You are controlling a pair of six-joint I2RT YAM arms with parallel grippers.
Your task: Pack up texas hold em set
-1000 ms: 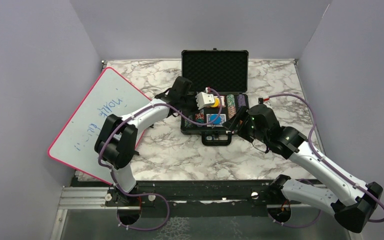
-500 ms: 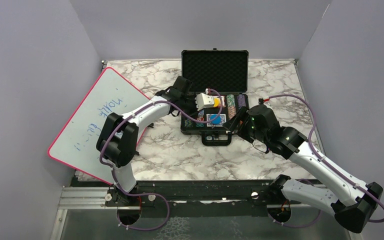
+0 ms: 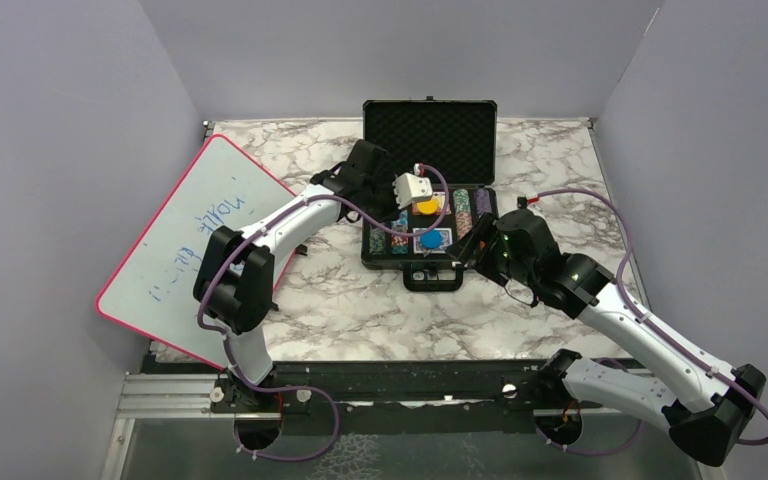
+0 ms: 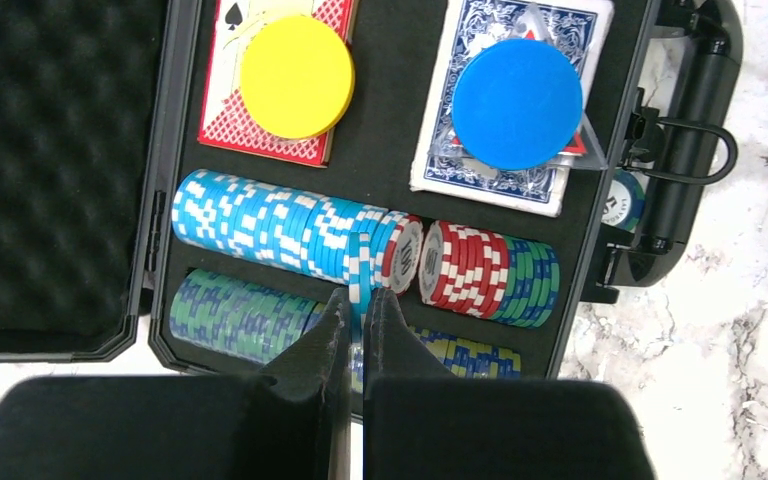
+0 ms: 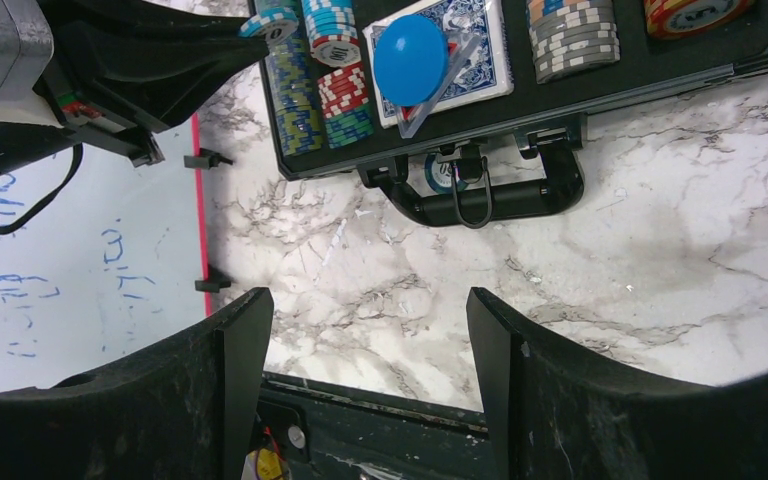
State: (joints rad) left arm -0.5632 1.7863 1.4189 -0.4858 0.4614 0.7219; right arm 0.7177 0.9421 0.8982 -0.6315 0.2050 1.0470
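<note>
Lab cell: grey partition walls [image 3: 80,100] around marble table [image 3: 360,300].

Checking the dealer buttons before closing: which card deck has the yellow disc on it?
The red deck, on the lid side, carries the yellow disc; the blue deck, nearer the handle, carries a blue disc.

Soft, even light fills every view, shadows lie faint on the marble surface [image 3: 380,310], and the close fingers [image 4: 312,350] of the left hand [image 4: 357,296] look dark, slightly blurred.
</note>
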